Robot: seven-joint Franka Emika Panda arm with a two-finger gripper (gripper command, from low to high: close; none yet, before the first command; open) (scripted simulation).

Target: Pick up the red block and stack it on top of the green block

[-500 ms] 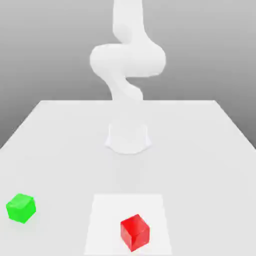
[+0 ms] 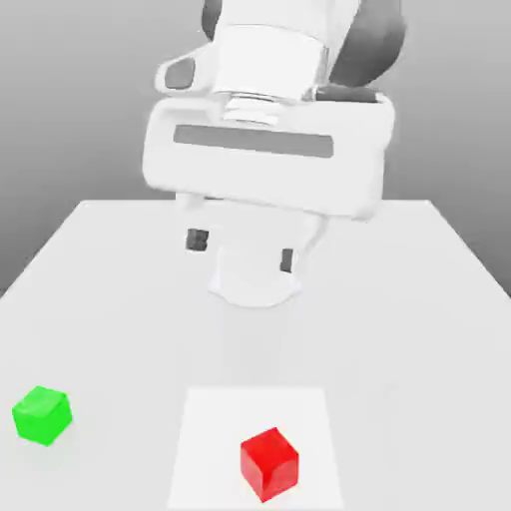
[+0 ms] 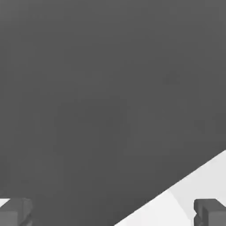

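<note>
The arm has swung forward from its upright, folded pose at the far side of the table. Its gripper (image 2: 242, 251) now hangs large in the exterior view, fingers spread wide, above the table's middle, hiding the far edge behind it.

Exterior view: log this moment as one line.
gripper: open, empty, above table | red block: on table | green block: on table, apart | stack: not started

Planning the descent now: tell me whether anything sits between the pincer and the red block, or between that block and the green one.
Nothing visible does. The open pincer hangs above the table, the red block lies uncovered nearer the camera, and bare surface separates it from the green block at the exterior view's left.
</note>
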